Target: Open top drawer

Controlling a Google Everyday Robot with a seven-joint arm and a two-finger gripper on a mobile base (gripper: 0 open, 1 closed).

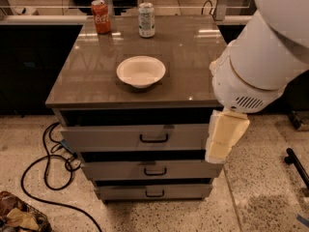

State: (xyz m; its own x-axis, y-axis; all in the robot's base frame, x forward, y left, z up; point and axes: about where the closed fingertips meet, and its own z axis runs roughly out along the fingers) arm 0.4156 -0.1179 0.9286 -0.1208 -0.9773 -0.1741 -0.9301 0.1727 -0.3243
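The top drawer [111, 138] is the widest of three grey drawers under the brown cabinet top. It has a flat grey front and a small black pull handle [154, 138]. It stands a little way out, with a dark gap above its front. My white arm [260, 57] comes in from the upper right. My cream-coloured gripper [224, 137] hangs below it, at the right end of the top drawer's front and to the right of the handle. I cannot tell whether it touches the drawer.
Two narrower drawers [154, 170] sit below. On the cabinet top [188, 52] are a white bowl [141, 71], a red cola can [101, 16] and a silver can [146, 19]. Black cables [46, 163] lie on the floor at the left. A black bar [297, 166] is at the right.
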